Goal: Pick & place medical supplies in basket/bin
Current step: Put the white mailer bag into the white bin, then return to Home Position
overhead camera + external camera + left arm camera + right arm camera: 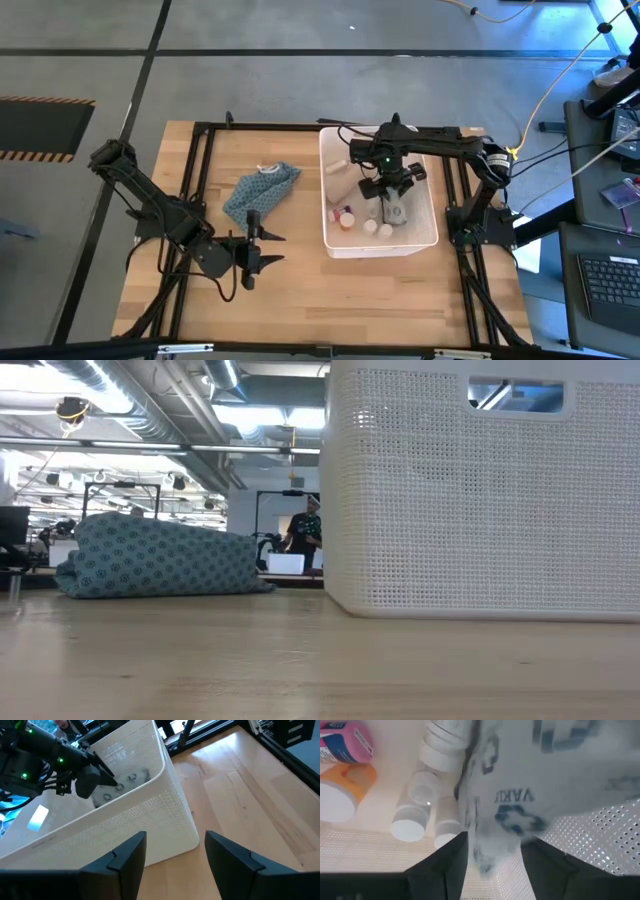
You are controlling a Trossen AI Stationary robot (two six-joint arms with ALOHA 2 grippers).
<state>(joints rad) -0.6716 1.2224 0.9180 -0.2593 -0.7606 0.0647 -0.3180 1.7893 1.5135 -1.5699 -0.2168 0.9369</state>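
Observation:
The white bin (330, 215) stands right of the table's middle; its perforated wall (480, 500) and slot handle (515, 395) fill the right half of the low view. My right gripper (395, 200) is down inside the bin, letting go of a grey-white soft pack (530, 780) with blue print. Small white bottles (410, 817) and an orange one (337, 795) lie on the bin's floor beside it. My left gripper (251, 252) waits open, left of the bin's near corner (190, 827). A teal patterned pouch (262, 188) lies flat on the table left of the bin. My right gripper parts its two fingers to release the soft pack at a narrow end (492, 847), coming from above and pointing down into the bin. The rest of the pack spreads out beyond the fingers toward the bin's floor; whether it rests there I cannot tell.
The teal pouch (160, 555) lies between my left arm and the bin. A black frame (200, 130) runs along the table's edges. Bare wood lies near the table's front edge (340, 300). A person (310, 530) stands far off in the room behind.

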